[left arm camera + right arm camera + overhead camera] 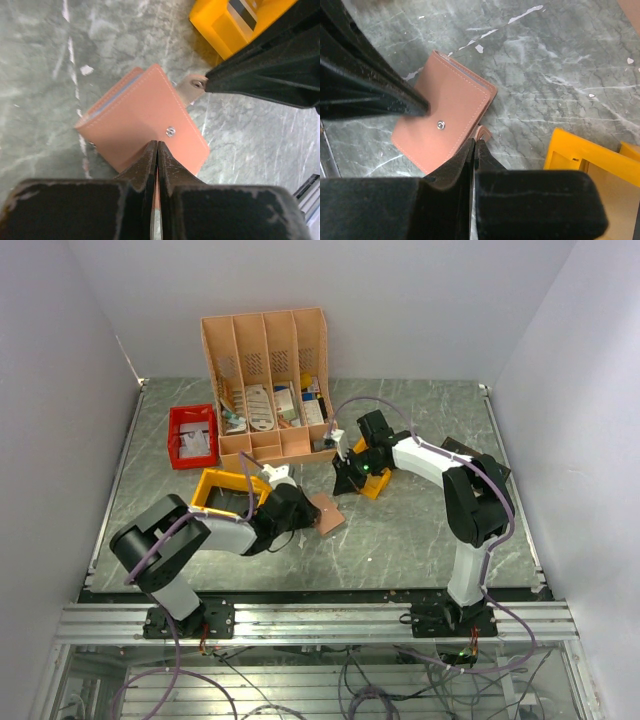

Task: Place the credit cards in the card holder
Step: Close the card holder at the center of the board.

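Observation:
The card holder lies closed on the table, a tan wallet with a metal snap, just right of the left arm. My left gripper is shut, its tips resting on the wallet's top face near the snap. My right gripper is shut on the wallet's small snap tab at its edge. In the left wrist view the tab sits at the tip of the right fingers. A pale card with a dark stripe, seemingly one of the credit cards, lies in a yellow tray.
A peach slotted organiser with papers stands at the back, with a red bin to its left. A second yellow tray lies behind the left arm. A dark flat object lies behind the right arm.

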Motion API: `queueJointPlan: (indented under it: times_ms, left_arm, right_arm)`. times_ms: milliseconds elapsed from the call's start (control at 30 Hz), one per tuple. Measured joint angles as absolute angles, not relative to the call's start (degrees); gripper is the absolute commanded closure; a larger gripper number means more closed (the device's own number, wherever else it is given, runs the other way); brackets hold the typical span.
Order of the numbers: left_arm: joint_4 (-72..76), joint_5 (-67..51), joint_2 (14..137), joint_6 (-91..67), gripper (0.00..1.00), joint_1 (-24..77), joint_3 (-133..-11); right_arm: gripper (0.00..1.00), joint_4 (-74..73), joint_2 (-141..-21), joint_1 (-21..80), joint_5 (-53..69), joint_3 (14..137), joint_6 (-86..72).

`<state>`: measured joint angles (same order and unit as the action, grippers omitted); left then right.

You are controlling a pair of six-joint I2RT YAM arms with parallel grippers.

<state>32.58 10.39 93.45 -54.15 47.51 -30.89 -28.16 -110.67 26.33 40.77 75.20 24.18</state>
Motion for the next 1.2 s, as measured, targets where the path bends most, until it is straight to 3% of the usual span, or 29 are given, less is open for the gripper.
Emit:
queueJointPlan:
  times_ms: [333,667,1200]
  left_arm:
    - [22.72,-0.93,92.79,-47.31,0.9,39.9,-36.86]
    - [25.3,-10.61,99.55,-45.67,0.93,39.81,-40.86]
    - [29.28,-16.91,96.66,-46.96,0.91,36.25,-36.82]
  right_arm:
    - [1.0,-28.14,-110.67,25.61,43.46,75.2,24.21]
    - [1.0,-28.93,-110.67,24.34,47.51,75.22,25.15]
    - [1.0,-32.49,-110.67,23.62,53.32,75.22,34.06]
